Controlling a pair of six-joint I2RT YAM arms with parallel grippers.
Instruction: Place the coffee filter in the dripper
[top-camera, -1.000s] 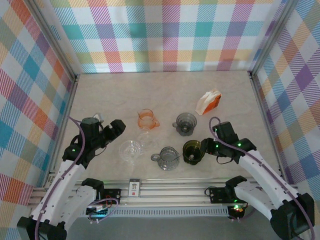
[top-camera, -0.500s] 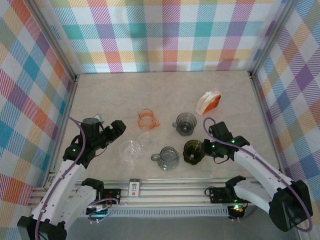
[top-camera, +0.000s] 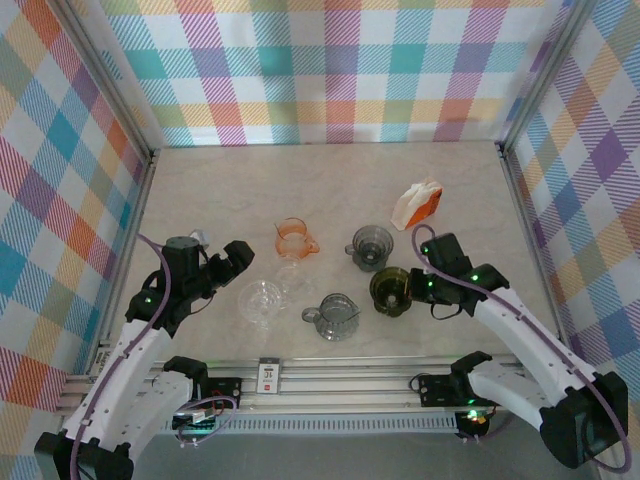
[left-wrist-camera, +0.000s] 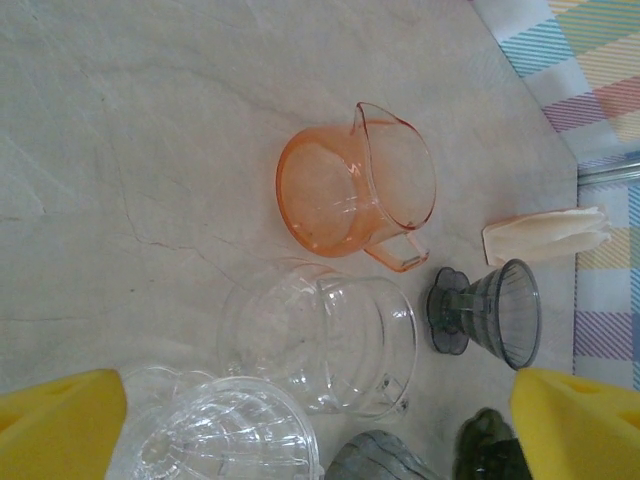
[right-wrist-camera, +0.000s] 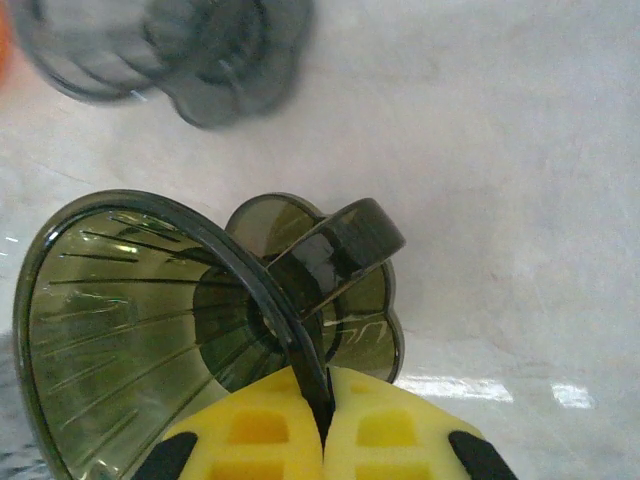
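Dripper rim (right-wrist-camera: 215, 240) between right tool (right-wrist-camera: 325, 425) pads.

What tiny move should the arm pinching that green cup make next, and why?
Probably lift it slightly and set it level: the right gripper is shut on the rim of the green dripper, which looks tilted, and the paper filters lie apart behind it.

White shells on both arms here, the left arm (top-camera: 126, 362) and the right arm (top-camera: 520, 335), with black joint housings and small green lights glowing on them. A purple cable (top-camera: 165, 290) loops along each, down to black bases (top-camera: 465, 378) on a silver rail (top-camera: 340, 378). Up close, the fingers (left-wrist-camera: 60, 425) wear bright yellow pads, moulded with square recesses on the right gripper (right-wrist-camera: 325, 430)
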